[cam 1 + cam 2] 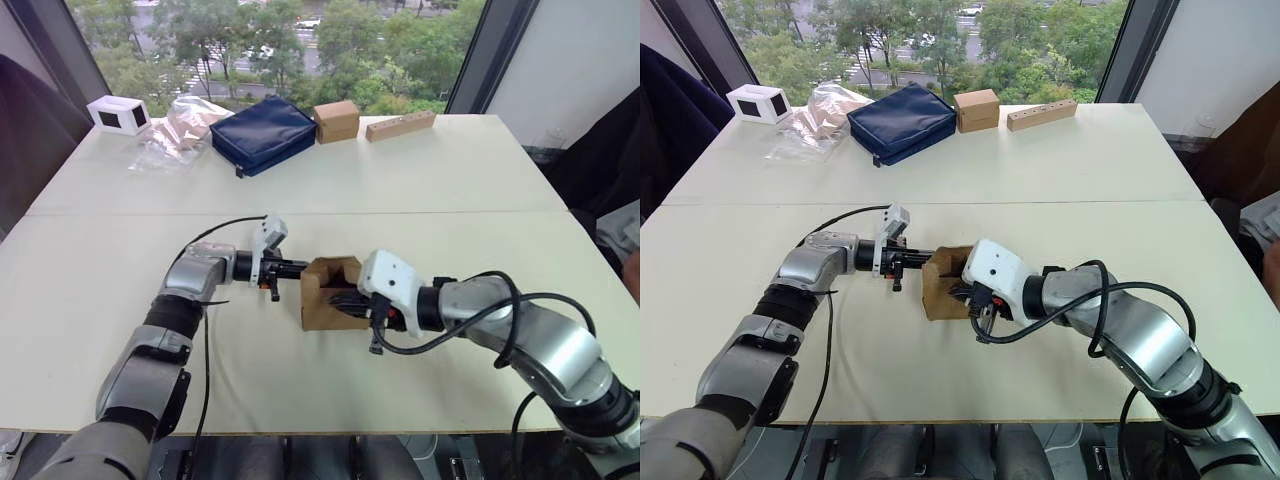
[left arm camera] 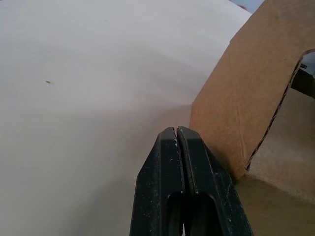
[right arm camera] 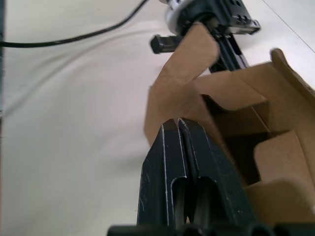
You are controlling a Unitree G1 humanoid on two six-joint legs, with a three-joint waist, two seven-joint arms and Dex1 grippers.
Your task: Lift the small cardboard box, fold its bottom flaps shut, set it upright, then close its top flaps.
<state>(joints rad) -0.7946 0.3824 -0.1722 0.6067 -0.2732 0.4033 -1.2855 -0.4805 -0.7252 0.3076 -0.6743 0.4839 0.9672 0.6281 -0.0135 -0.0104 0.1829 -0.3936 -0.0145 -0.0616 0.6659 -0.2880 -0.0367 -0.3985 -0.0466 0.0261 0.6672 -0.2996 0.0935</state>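
Observation:
The small cardboard box (image 1: 318, 300) rests on the table's near half, between my two arms, with an open end facing up. Its loose flaps (image 3: 192, 59) stand open; I cannot tell top flaps from bottom flaps. My left gripper (image 1: 296, 268) is shut and empty, its tips at the box's outer wall (image 2: 241, 98) on the left side. My right gripper (image 1: 345, 300) is also shut, with its fingers (image 3: 167, 162) pushed against the inside of the box's open end, beside a notched flap (image 3: 280, 152).
Along the far edge lie a white box with dark windows (image 1: 118, 114), a clear plastic bag (image 1: 175, 130), a navy pouch (image 1: 264, 133), another brown box (image 1: 337, 121) and a wooden block (image 1: 400, 125). The table's front edge (image 1: 300, 432) runs just below the arms.

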